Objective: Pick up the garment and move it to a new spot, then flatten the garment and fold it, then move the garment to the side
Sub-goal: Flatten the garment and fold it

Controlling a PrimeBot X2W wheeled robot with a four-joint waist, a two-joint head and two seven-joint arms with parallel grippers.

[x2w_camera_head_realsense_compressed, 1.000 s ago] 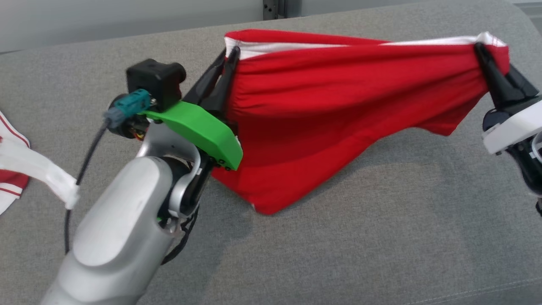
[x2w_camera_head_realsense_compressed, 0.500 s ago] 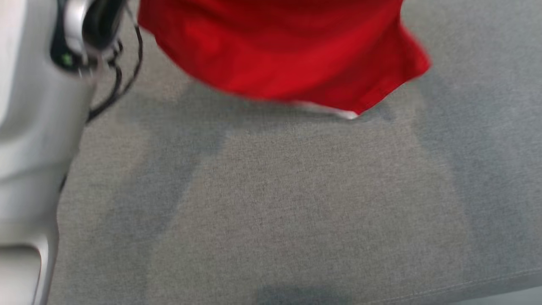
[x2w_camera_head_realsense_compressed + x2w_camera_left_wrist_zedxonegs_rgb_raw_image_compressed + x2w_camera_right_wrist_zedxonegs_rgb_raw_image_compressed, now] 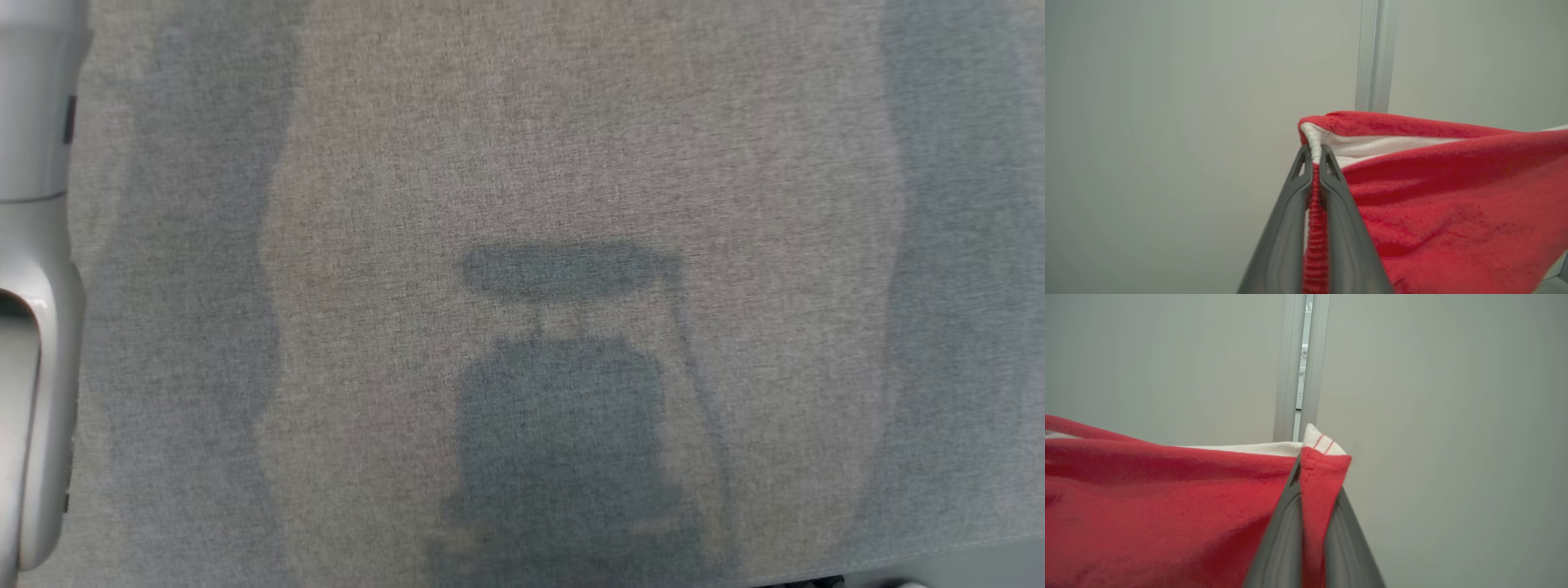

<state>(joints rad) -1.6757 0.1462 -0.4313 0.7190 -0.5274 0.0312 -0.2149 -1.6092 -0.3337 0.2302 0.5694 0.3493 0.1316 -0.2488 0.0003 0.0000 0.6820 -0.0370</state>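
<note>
The garment (image 3: 1453, 204) is red knit cloth with a white band along its upper edge, held up in the air and stretched from one of my claws to the other. My left claw (image 3: 1312, 152) has its fingers pressed together on a ribbed red-and-white edge. The seam runs down the narrow slit between them, and the white band pokes out just past the tips. From there the cloth spreads away to the right of the fingers, sagging in soft folds below the band. My right claw (image 3: 1315, 473) is likewise pinched tight on the garment (image 3: 1147, 506), at a corner with a white hem and two thin red stitch lines. That corner folds over one fingertip and sticks up just beyond it. The cloth runs off to the left of these fingers, white band on top, red below. Beyond the left fingertips is a plain pale wall panel (image 3: 1167, 122), with a light metal upright (image 3: 1376, 53) rising behind the cloth's top edge. Past the right claw a similar upright (image 3: 1300, 367) stands just behind the pinched corner, a thin gap down its middle. The head view gives a grey woven surface (image 3: 571, 122), blurred, with dark shadows (image 3: 563, 408) on it: a blocky one in the middle, long bands at either side. My pale left forearm (image 3: 33, 327) is at its left edge. How high the cloth hangs over that surface I cannot tell.
</note>
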